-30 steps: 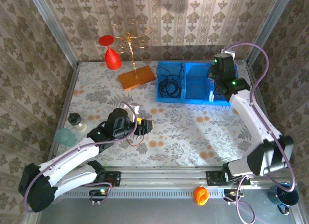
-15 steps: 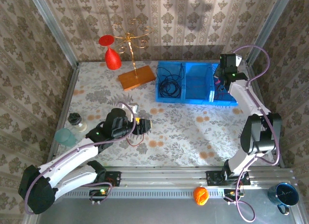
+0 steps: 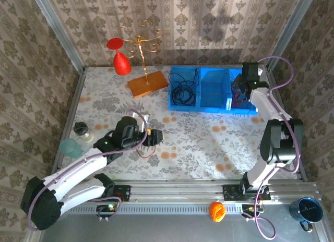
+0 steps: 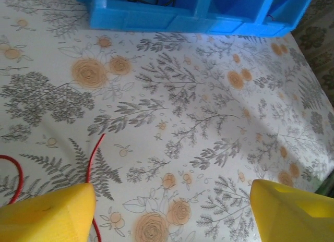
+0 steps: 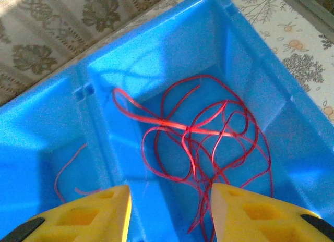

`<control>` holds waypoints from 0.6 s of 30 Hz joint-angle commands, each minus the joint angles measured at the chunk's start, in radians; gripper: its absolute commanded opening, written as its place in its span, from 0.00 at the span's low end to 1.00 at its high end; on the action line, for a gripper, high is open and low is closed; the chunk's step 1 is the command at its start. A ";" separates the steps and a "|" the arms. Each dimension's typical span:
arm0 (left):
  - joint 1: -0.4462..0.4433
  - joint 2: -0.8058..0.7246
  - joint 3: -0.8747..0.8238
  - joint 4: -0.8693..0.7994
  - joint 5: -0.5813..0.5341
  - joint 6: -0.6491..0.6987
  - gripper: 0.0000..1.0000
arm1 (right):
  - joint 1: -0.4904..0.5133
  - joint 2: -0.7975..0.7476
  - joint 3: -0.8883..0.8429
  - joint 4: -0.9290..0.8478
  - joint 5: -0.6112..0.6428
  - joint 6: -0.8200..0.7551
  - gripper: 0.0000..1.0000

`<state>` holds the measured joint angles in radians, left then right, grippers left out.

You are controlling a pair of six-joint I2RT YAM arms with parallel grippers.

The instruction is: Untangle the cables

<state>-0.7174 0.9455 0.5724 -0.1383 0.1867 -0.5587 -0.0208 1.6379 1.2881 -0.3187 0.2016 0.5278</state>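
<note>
A blue three-compartment bin [image 3: 213,107] stands at the back of the table. A coiled black cable [image 3: 182,92] lies in its left compartment. Loose red cable loops [image 5: 209,135] lie on the floor of the right compartment. My right gripper [image 5: 169,210] hovers open just above them, with nothing between its yellow fingers [image 5: 88,216]; from above it [image 3: 240,94] is over that compartment. A short red strand [image 5: 68,174] shows in the neighbouring compartment. Another red cable [image 4: 94,156] lies on the tablecloth by my open left gripper [image 4: 172,210], next to its left finger; from above this cable [image 3: 147,152] sits just near of the gripper [image 3: 159,136].
A gold stand on an orange wooden base [image 3: 147,84] and a red glass [image 3: 121,62] are at the back left. A dark jar [image 3: 81,130] and a teal cup [image 3: 69,146] sit at the left edge. An orange ball [image 3: 217,211] and a blue mug [image 3: 307,210] lie beyond the front rail.
My right gripper moved down over the bin's right compartment and opened, leaving the red cable loops lying there. The left arm has barely moved.
</note>
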 commanded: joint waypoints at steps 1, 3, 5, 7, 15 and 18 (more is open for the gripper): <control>0.049 0.014 0.029 -0.052 -0.056 -0.039 0.80 | 0.081 -0.156 -0.089 0.019 -0.008 -0.018 0.47; 0.091 0.026 0.015 -0.074 -0.081 -0.059 0.80 | 0.182 -0.237 -0.167 0.023 0.039 -0.039 0.47; 0.141 0.032 -0.007 -0.102 -0.115 -0.087 0.81 | 0.328 -0.358 -0.259 0.037 0.109 -0.058 0.48; 0.194 0.026 -0.040 -0.104 -0.124 -0.107 0.81 | 0.487 -0.417 -0.317 0.029 0.189 -0.072 0.49; 0.418 -0.053 -0.147 -0.112 -0.130 -0.153 0.84 | 1.001 -0.236 -0.309 0.080 0.165 -0.124 0.56; 0.483 -0.048 -0.171 -0.103 -0.099 -0.161 0.85 | 1.055 -0.063 -0.192 0.090 0.067 -0.134 0.59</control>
<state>-0.2745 0.9066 0.4225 -0.2382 0.0719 -0.6926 1.0058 1.4853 1.0157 -0.2504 0.3283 0.4271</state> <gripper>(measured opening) 0.850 0.587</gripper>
